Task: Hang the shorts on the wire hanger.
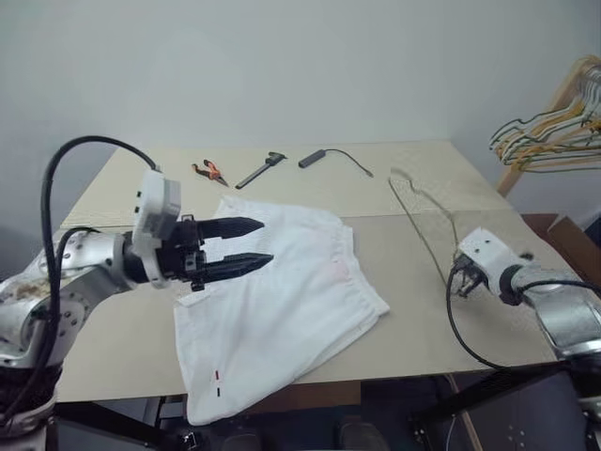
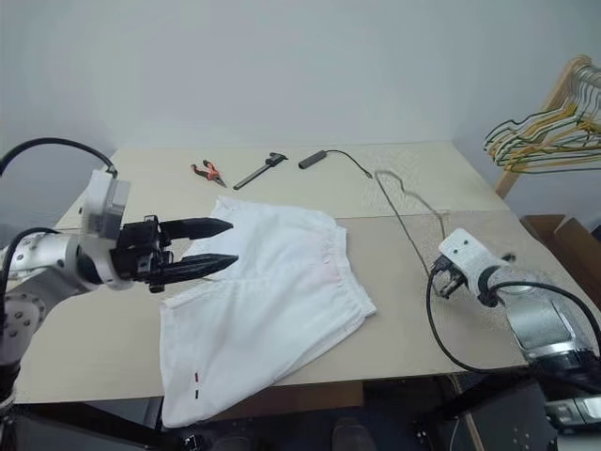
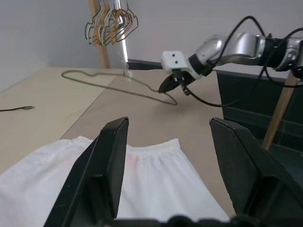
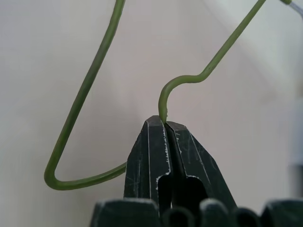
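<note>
Right wrist view shows the right gripper [image 4: 165, 124] with its two black fingers pressed together on the wire hanger [image 4: 85, 101], pinching the thin green-grey wire at one shoulder end. From the head camera, the right arm reaches forward and slightly downward at the right side of the surface [image 1: 113, 357], its white wrist housing near the right edge. The hanger runs from those fingers away across the tan surface toward the far side, raised at the gripped end as the left wrist view shows.

The left arm is bent across the robot's front, its forearm level and its left gripper [image 1: 246, 246] pointing toward the right. Its fingers stand moderately apart, one above the other, holding nothing, and hover over the near-left part of the shorts [image 1: 291, 310]. The shorts lie spread and crumpled in the middle of the surface, one leg hanging over the front edge, with a small red mark near that hem.

Pliers [image 1: 210, 171], a dark tool [image 1: 261, 170] and a black cable [image 1: 338, 158] lie along the far edge. A rack of hangers [image 1: 554, 127] stands at the far right.
</note>
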Motion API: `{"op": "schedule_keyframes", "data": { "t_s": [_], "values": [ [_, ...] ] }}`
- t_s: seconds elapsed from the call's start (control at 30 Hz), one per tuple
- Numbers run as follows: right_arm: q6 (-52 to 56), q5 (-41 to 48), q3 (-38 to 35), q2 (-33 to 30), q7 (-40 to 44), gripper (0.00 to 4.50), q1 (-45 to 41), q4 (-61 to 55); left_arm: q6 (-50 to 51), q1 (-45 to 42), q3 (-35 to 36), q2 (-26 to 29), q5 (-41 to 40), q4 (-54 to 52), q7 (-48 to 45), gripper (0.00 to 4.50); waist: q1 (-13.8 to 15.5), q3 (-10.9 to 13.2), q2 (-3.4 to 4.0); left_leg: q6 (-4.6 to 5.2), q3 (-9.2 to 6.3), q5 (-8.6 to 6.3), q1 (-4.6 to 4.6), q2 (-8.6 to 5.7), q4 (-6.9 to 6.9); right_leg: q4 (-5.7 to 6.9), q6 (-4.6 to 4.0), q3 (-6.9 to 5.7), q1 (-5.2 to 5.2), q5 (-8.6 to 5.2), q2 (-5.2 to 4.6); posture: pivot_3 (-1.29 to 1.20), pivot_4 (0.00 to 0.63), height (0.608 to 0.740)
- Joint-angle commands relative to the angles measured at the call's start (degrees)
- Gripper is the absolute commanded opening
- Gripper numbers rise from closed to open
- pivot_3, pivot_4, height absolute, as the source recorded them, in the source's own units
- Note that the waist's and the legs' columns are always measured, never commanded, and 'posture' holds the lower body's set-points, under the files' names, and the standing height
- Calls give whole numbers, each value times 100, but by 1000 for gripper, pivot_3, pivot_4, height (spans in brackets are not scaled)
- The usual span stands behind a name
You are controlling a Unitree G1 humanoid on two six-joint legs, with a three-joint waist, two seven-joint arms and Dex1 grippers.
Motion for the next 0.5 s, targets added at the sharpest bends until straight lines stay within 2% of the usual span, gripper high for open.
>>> {"op": "schedule_keyframes", "data": {
  "t_s": [0.03, 0.13, 0.23, 0.33, 0.5],
  "values": [
    [-2792, -1705, 269, -630, -1415, 26, -121, 226, 119, -604, -113, -112, 234, 493, -17, 2963, -30, 3, 4, -1, 1, 0, -2, -2, 2, 1, 4, 0, -1, -2, -2, -150, 0, 740],
    [-4165, -3090, 674, -992, -2668, 26, -564, 780, 181, -1127, -320, -258, 533, 1064, -86, 2963, -146, 3, 3, -3, 2, 1, -4, -4, 7, 1, 10, 1, -3, -4, -5, -164, 0, 740],
    [-4956, -3853, 825, -999, -3591, 26, -1042, 1208, 275, -1607, -589, -489, 858, 1667, -73, 2963, -307, 3, 1, -3, 1, 1, -3, -4, 5, -2, 2, 9, -2, 2, -5, -173, 0, 740],
    [-5228, -4097, 793, -854, -3889, 26, -1358, 1348, 115, -1923, -941, -720, 1266, 2041, -377, 2963, -443, 4, -1, -3, -3, 1, -7, -7, 4, -4, -24, 15, -4, 22, -7, -181, 0, 740],
    [-5541, -4262, 776, -761, -3845, 26, -1592, 1311, -178, -2227, -1655, -968, 1962, 2259, -1083, 2963, -633, 6, -3, -1, -35, 0, -9, -12, 3, -16, -10, 33, -5, 29, -12, -180, 0, 740]
  ]
}}
